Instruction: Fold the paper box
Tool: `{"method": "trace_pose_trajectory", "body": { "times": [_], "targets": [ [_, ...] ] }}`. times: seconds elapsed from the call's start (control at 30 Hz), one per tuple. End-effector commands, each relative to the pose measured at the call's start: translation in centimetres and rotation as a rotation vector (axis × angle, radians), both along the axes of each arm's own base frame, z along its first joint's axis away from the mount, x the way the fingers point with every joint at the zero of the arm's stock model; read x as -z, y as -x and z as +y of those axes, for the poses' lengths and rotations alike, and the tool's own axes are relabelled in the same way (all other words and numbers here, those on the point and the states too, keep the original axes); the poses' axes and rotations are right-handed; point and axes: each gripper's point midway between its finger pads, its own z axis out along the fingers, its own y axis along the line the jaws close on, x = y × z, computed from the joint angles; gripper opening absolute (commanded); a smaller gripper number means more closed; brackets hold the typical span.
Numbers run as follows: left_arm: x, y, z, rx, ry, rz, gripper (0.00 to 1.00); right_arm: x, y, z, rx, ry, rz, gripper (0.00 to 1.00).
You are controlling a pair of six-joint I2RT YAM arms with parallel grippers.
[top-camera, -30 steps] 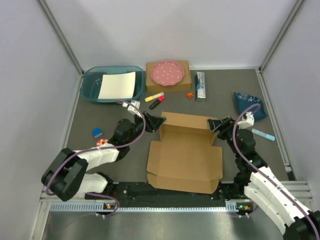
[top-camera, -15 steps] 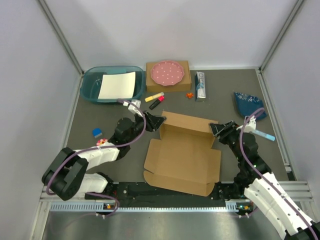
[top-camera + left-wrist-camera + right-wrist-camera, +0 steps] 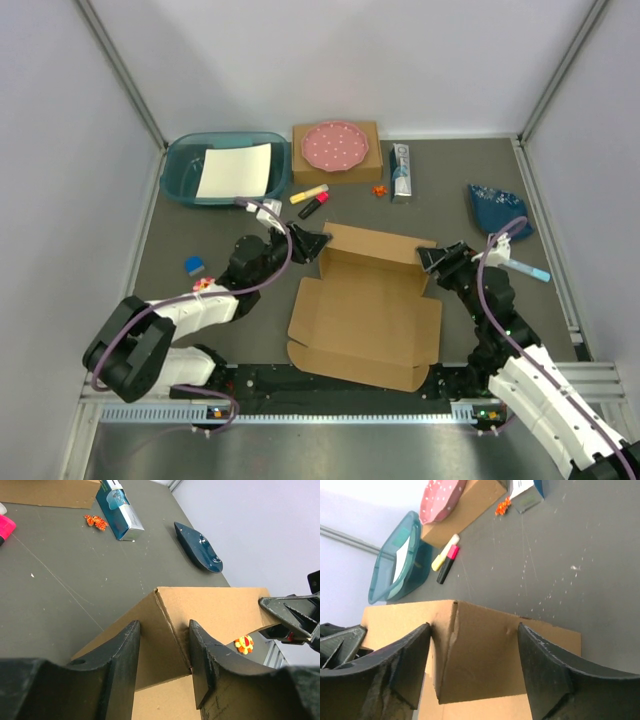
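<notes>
Grey table (image 3: 460, 190) — left pincer (image 3: 318, 243), right pincer (image 3: 428, 258) straddle back corners of paper box (image 3: 365, 310), parted — grip unclear.

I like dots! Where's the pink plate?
Top view: the pink plate sits on a small brown box at the far edge, right of the teal tub.

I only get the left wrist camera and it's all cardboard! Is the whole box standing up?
Observer: No. Only the back wall of the paper box and its two corner flaps stand; the rest lies flat.
Operator: Is anything on the left that I can't see?
Observer: A teal basin at the far left holds a white sheet.
Operator: Anything pink besides the marker?
Observer: A pink dotted plate sits on a smaller cardboard box.
</notes>
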Motion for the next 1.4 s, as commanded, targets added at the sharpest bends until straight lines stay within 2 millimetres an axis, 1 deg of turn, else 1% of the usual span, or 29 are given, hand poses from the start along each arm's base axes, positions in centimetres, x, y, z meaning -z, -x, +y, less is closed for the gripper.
{"method": "trace_pose_trajectory", "body": {
  "times": [0.0,0.03,0.17,0.2,0.23,0.27,0.33,0.37,0.4,0.43,0.57,0.63,0.67,0.7,0.73,0.77,0.83,0.9,0.97,1.07,1.1,1.13,1.17,1.2,1.23,1.27,1.3,1.33,1.37],
  "targets": [
    [11.1,4.9,1.9,0.080,-0.301,0.340,0.38,8.4,5.4,1.4,-0.186,0.123,0.356,0.74],
    [10.5,4.6,1.8,0.076,-0.297,0.330,0.40,8.0,5.3,1.4,-0.188,0.129,0.352,0.80],
    [7.1,3.2,1.7,0.048,-0.279,0.280,0.51,3.8,4.1,1.3,-0.178,0.167,0.277,0.87],
    [5.8,3.0,1.8,0.041,-0.272,0.248,0.53,3.3,4.0,0.8,-0.162,0.185,0.277,0.88],
    [5.7,2.8,2.3,0.016,-0.287,0.254,0.56,2.6,3.8,0.6,-0.155,0.198,0.264,0.90],
    [4.3,2.2,2.3,0.003,-0.279,0.228,0.58,0.6,3.4,0.6,-0.153,0.215,0.223,0.91],
    [2.6,1.5,2.8,-0.026,-0.292,0.180,0.61,-0.2,3.2,-0.4,-0.119,0.263,0.230,0.93],
    [2.4,1.2,3.4,-0.061,-0.311,0.184,0.62,-2.1,2.9,-0.7,-0.104,0.275,0.201,0.93],
    [1.1,0.7,3.6,-0.081,-0.298,0.160,0.63,-2.9,2.7,-1.2,-0.080,0.292,0.184,0.94],
    [0.7,0.5,3.8,-0.095,-0.296,0.152,0.65,-3.3,2.8,-1.6,-0.076,0.316,0.180,0.95],
    [-1.7,-0.3,4.3,-0.166,-0.241,0.117,0.69,-7.8,2.4,-2.7,-0.047,0.382,0.092,0.96],
    [-3.5,-1.0,4.8,-0.213,-0.221,0.092,0.71,-9.1,2.3,-3.0,-0.061,0.446,0.069,0.96],
    [-4.1,-1.3,4.9,-0.224,-0.219,0.085,0.75,-10.8,2.2,-2.9,-0.066,0.453,0.039,0.96],
    [-4.2,-1.4,4.9,-0.230,-0.229,0.088,0.81,-11.1,1.9,-2.8,-0.076,0.474,0.044,0.95],
    [-5.8,-1.8,4.7,-0.230,-0.214,0.064,0.82,-11.4,1.7,-2.8,-0.091,0.507,0.037,0.95],
    [-6.1,-2.0,4.5,-0.228,-0.216,0.062,0.82,-12.6,1.6,-2.7,-0.098,0.515,0.017,0.95],
    [-6.7,-2.2,4.1,-0.210,-0.225,0.063,0.84,-12.8,1.2,-2.3,-0.119,0.535,0.021,0.95],
    [-8.1,-2.4,3.8,-0.203,-0.214,0.044,0.90,-13.4,1.0,-1.8,-0.148,0.556,0.007,0.95],
    [-9.5,-2.3,3.7,-0.196,-0.197,0.023,0.90,-13.8,0.7,-0.9,-0.186,0.597,-0.007,0.95],
    [-11.5,-1.9,4.9,-0.245,-0.188,-0.006,0.91,-13.5,0.2,1.1,-0.273,0.719,-0.030,0.94],
    [-13.4,-1.4,5.8,-0.271,-0.158,-0.047,0.90,-13.5,-0.2,0.7,-0.233,0.787,-0.024,0.92],
    [-13.3,-1.0,6.7,-0.298,-0.172,-0.038,0.91,-13.6,-0.3,1.0,-0.240,0.868,-0.043,0.92],
    [-12.8,-0.9,8.2,-0.366,-0.193,-0.019,0.90,-13.9,0.7,3.9,-0.315,0.933,-0.099,0.92],
    [-12.6,-0.1,9.4,-0.402,-0.192,-0.014,0.90,-14.5,0.5,3.3,-0.235,1.023,-0.115,0.91],
    [-11.8,0.2,10.4,-0.440,-0.213,0.011,0.90,-15.1,0.7,4.4,-0.246,1.091,-0.168,0.91],
    [-10.0,0.7,11.9,-0.495,-0.261,0.061,0.90,-15.0,1.6,6.7,-0.300,1.173,-0.218,0.91],
    [-9.8,1.5,13.0,-0.529,-0.245,0.080,0.89,-15.3,1.6,6.7,-0.263,1.240,-0.227,0.91],
    [-8.0,2.2,13.9,-0.556,-0.263,0.123,0.88,-15.3,1.8,7.2,-0.271,1.319,-0.253,0.91],
    [-8.3,3.4,14.9,-0.581,-0.225,0.124,0.87,-14.8,2.6,8.6,-0.302,1.377,-0.286,0.90]
  ]
}}
